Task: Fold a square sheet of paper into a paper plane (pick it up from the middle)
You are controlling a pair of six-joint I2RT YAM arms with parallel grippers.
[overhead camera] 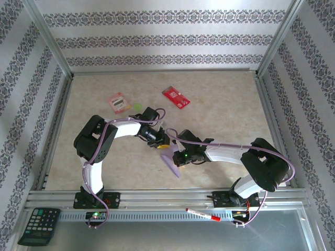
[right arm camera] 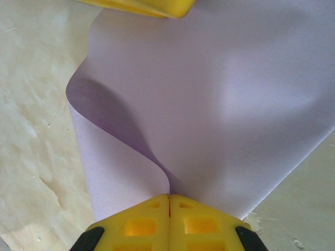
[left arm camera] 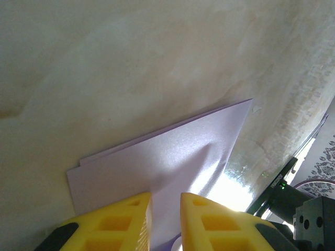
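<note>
Right gripper [right arm camera: 169, 198] pinches folded paper [right arm camera: 225, 104] — curled.

Seen from overhead, most of the pale lilac folded paper sheet [overhead camera: 174, 168] is hidden under the two arms' wrists, leaving one pointed corner showing. In the left wrist view its near edge is lost behind the left gripper [left arm camera: 166, 219] and the picture's bottom edge. In the right wrist view it runs off the top and right, and a yellow finger [right arm camera: 141, 6] (seemingly the other arm's) is clipped at the top. The print on the red rectangular card [overhead camera: 176, 97] is too small to read. A small pale green round thing [overhead camera: 137, 106] is too small to identify.
</note>
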